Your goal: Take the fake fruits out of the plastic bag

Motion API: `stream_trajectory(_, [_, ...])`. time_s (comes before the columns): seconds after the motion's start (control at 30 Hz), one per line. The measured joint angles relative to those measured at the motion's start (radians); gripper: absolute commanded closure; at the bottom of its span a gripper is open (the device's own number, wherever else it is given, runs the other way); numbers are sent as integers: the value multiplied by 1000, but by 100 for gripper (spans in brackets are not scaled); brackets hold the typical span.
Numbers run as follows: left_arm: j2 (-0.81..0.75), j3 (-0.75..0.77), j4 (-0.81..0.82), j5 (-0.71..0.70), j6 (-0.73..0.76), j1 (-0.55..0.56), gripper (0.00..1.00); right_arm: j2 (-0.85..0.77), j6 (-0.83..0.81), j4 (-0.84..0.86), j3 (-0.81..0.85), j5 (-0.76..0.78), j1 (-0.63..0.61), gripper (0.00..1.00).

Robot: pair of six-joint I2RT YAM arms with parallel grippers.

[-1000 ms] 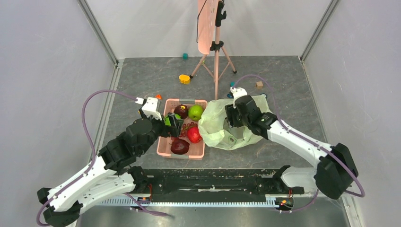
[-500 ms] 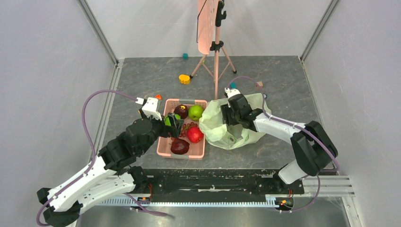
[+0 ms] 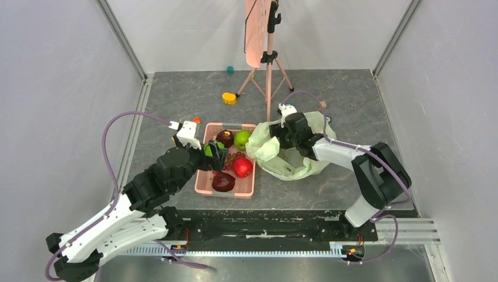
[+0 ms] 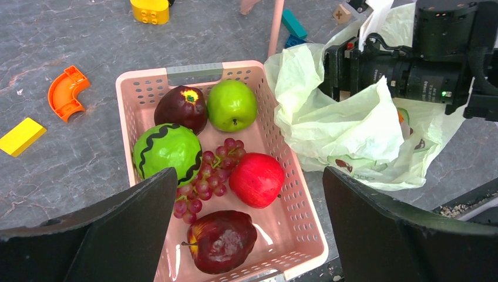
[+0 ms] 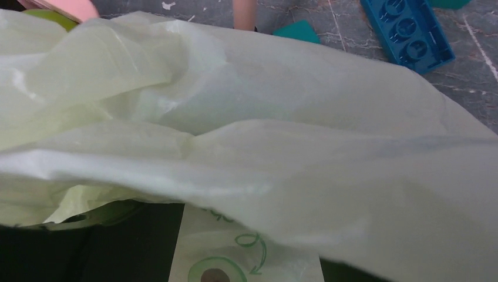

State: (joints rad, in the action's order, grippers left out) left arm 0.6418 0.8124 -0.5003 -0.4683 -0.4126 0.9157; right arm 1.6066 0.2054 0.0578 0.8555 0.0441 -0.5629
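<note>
Pale-green crinkly plastic bag (image 4: 346,126) is veiling my right gripper (image 3: 275,140), likely groping inside, grip untellable; my left gripper (image 4: 248,176) is hovering wide-open over pink basket (image 4: 124,100).

A pink basket (image 4: 132,100) near the tabletop's front edge holds maroon fruits (image 4: 222,241) and grapes (image 4: 207,176); a tripod (image 3: 269,82) stands behind.
</note>
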Motion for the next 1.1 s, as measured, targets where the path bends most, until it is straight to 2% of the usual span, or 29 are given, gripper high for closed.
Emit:
stream_trajectory(0.3, [5, 0, 0, 0, 0, 0, 0, 135, 12, 77, 9, -72, 20, 28])
stream_trajectory(0.4, [-2, 0, -1, 0, 0, 0, 0, 167, 15, 103, 34, -82, 21, 40])
stream_trajectory(0.53, [-14, 0, -3, 0, 0, 0, 0, 188, 21, 124, 45, -93, 23, 68])
stream_trajectory(0.6, [-20, 0, -6, 0, 0, 0, 0, 188, 26, 117, 45, -93, 23, 75])
stream_trajectory(0.8, [-25, 0, -8, 0, 0, 0, 0, 141, 28, 83, 20, -70, 23, 77])
stream_trajectory(1.1, [-23, 0, -7, 0, 0, 0, 0, -100, 25, -7, -3, 3, 23, 77])
